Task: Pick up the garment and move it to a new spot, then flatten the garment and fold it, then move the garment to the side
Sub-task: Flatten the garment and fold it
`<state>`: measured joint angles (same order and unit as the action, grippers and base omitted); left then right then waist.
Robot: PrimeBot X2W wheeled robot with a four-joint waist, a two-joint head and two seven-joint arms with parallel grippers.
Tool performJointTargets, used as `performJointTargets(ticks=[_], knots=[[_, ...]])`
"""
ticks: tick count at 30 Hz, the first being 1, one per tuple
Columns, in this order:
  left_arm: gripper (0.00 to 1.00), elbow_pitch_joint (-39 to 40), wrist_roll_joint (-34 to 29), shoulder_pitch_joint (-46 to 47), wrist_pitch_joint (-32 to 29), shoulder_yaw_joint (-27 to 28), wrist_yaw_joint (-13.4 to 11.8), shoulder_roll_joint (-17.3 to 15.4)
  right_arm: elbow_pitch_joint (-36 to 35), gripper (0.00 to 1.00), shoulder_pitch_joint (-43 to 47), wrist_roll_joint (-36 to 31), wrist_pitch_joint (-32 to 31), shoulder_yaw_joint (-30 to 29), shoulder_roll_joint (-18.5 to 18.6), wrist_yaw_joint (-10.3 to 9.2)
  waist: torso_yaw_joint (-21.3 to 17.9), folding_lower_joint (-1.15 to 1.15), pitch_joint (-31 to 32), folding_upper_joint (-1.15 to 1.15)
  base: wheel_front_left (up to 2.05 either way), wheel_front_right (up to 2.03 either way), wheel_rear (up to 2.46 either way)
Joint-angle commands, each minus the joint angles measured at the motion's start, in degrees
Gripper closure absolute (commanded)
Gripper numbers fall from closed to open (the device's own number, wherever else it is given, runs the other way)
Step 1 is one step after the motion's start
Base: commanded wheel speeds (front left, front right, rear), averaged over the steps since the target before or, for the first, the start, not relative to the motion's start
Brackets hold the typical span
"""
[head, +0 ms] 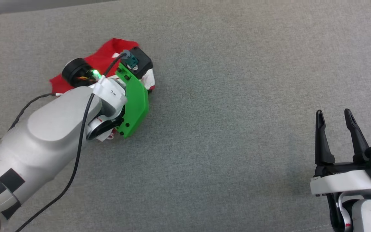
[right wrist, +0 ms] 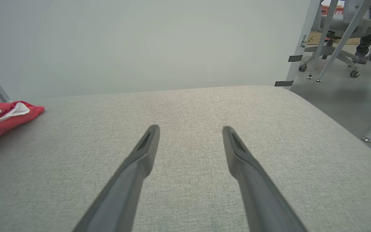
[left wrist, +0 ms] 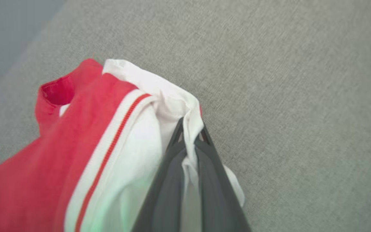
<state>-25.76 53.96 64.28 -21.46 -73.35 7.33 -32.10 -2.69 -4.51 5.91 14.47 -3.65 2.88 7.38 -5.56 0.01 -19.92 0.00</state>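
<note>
Left tool (left wrist: 191,129) clamped on garment (left wrist: 76,145) white sleeve | right tool (head: 333,112) spread wide over grey surface (head: 237,96)

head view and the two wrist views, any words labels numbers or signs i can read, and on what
No text reads clearly in any view.
Small dark marks on the left arm's white wrist link: too small to read.
Red mark on the white ring below it: blurred.
Dark mark on the cardboard box: too small to read.
The garment: no print, only striped trim.
</note>
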Motion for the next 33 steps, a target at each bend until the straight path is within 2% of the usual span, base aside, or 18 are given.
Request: performJointTargets(ticks=[1, 8, 14, 18, 22, 27, 33], knots=[[1.00, 1.17, 0.90, 1.88, 1.46, 0.06, 0.15, -0.22, 0.18, 0.00, 0.61, -0.01, 0.53, 0.02, -0.01, 0.11, 1.76, -0.01, 2.32, 0.00, 0.00, 0.00, 0.00], [1.00, 8.60, 0.40, 7.24, 8.39, 0.05, 0.15, -1.65, 0.50, 0.00, 1.50, 0.25, 0.53, 0.54, -0.01, 0.11, 2.07, -0.01, 5.91, 0.00, 0.00, 0.00, 0.00], [1.00, 13.27, -0.88, 10.26, 10.55, 0.03, 0.15, 1.28, 0.66, 0.00, 2.63, 1.32, 0.53, -0.03, -0.01, 0.11, 0.04, -0.01, 7.10, 0.00, 0.00, 0.00, 0.00], [1.00, 14.20, -3.14, 10.36, 10.59, 0.02, 0.15, 5.63, 0.74, 0.00, 2.68, 2.30, 0.53, -0.32, -0.01, 0.11, -1.62, -0.01, 6.26, 0.00, 0.00, 0.00, 0.00], [1.00, 12.80, -7.34, 7.38, 9.35, 0.01, 0.15, 11.58, 0.70, 0.00, 2.07, 3.16, 0.53, -0.34, -0.01, 0.11, -3.04, -0.01, 4.45, 0.00, 0.00, 0.00, 0.00], [1.00, 8.61, -12.43, -0.99, 7.01, 0.01, 0.15, 18.88, 0.71, 0.00, 1.03, 3.84, 0.53, -0.07, -0.01, 0.11, -4.36, -0.01, 2.26, 0.00, 0.00, 0.00, 0.00], [1.00, 6.63, -17.17, -12.78, 2.73, 0.00, 0.15, 23.78, 0.72, 0.00, -0.04, 3.99, 0.53, -0.20, -0.01, 0.11, -5.08, -0.01, 0.61, 0.00, 0.00, 0.00, 0.00]])
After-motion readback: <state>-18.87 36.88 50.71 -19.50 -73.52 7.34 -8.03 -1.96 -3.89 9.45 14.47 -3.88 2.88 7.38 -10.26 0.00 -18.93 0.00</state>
